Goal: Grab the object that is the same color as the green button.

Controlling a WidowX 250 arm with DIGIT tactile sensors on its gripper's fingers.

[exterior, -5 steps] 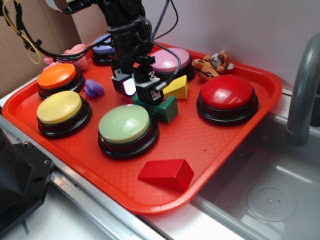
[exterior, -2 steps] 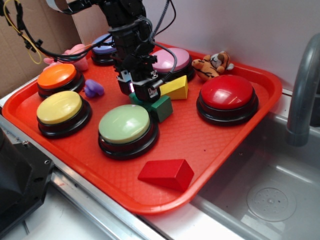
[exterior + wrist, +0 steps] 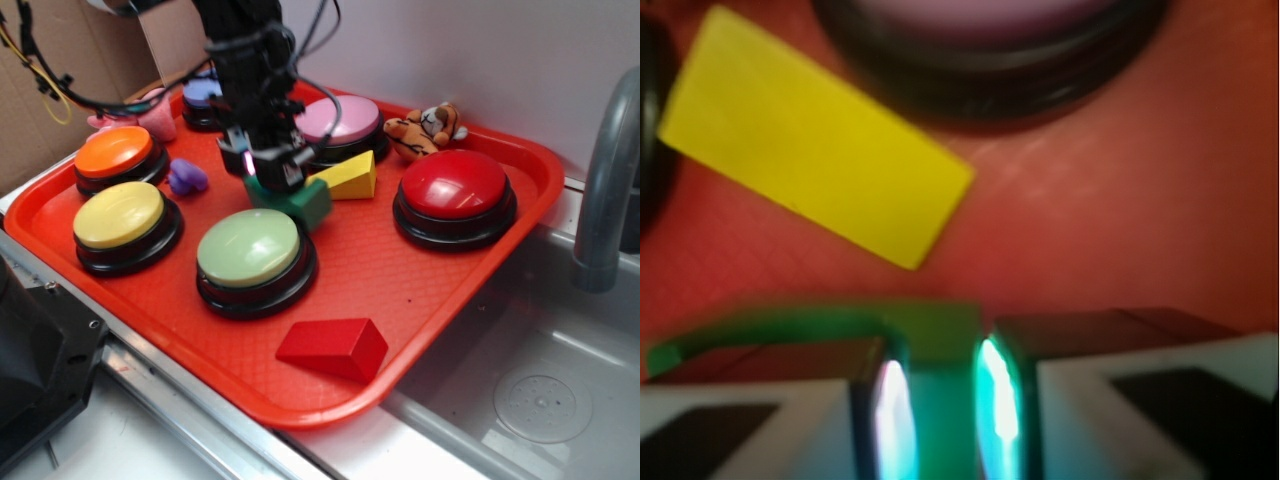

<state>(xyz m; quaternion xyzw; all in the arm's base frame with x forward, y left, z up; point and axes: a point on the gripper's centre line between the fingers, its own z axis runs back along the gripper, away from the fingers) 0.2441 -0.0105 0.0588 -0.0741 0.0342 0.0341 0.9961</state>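
Wrist: hand [image 3: 940,400] astride green block [image 3: 930,335].

The small dark green block [image 3: 300,200] sits just above the centre of the frame, partly hidden, just beyond the green button [image 3: 248,248]. That button, a pale green dome on a black round base, lies left of centre.
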